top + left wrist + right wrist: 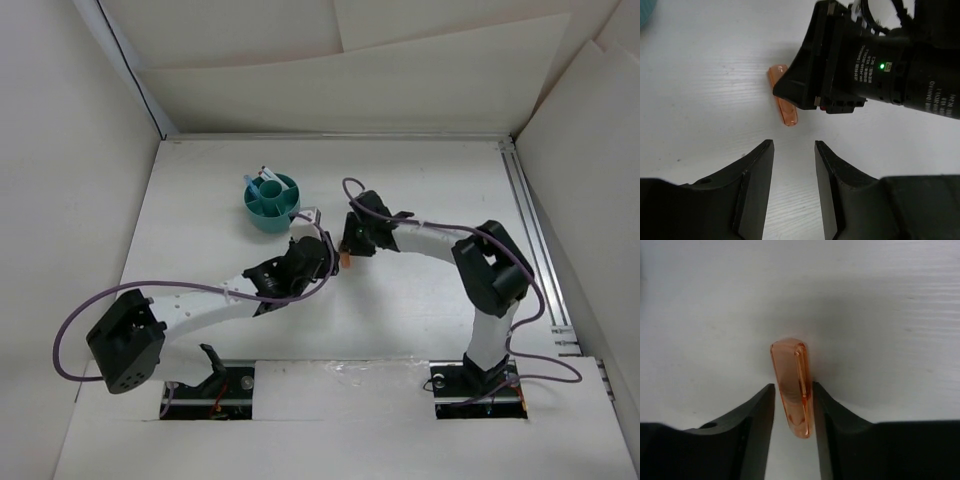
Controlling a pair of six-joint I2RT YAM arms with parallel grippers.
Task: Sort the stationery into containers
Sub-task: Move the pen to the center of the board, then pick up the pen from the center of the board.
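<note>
1. You have one orange stick [790,375] in view, lying loose between the two fingers of your right hand [794,407], down at the counter [430,180].
2. Your left hand [794,162] is released and empty, just beside that stick.
3. One teal bowl [262,220] stands farther back, holding white pens [265,177] too small to count.

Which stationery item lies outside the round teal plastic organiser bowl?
The short translucent orange plastic stick, lying loose between the right gripper's fingers; the white pens sit inside the teal bowl.
</note>
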